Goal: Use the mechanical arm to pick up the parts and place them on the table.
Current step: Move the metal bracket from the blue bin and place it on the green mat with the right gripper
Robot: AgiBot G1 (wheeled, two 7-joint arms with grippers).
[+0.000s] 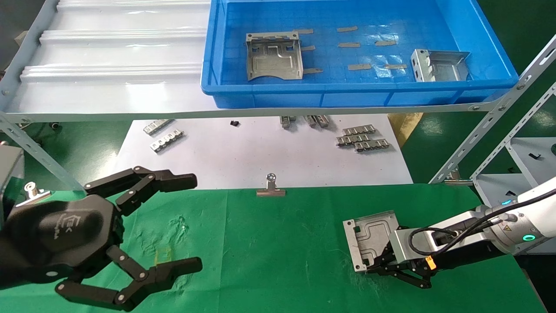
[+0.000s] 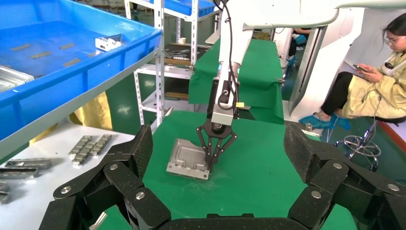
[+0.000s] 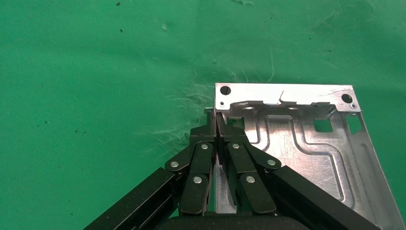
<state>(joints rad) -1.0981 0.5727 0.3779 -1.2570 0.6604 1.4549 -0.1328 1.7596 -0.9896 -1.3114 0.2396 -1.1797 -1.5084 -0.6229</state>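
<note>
One silver part (image 1: 372,238) lies on the green table (image 1: 282,252) at the right. My right gripper (image 1: 377,265) is shut on the part's near side rim. The right wrist view shows its fingertips (image 3: 215,120) pinched on the folded rim of the part (image 3: 306,143). In the left wrist view the part (image 2: 187,158) rests flat on the cloth. My left gripper (image 1: 193,221) is open and empty, high over the table's left side. Two more parts lie in the blue crate (image 1: 347,89), one at the left (image 1: 273,56) and one at the right (image 1: 438,65).
A white sheet (image 1: 243,156) behind the table holds toothed metal strips (image 1: 362,139). A binder clip (image 1: 271,187) sits on the cloth's far edge. A yellow square mark (image 1: 164,253) is near my left gripper. Slotted rack struts (image 1: 491,117) stand at the right.
</note>
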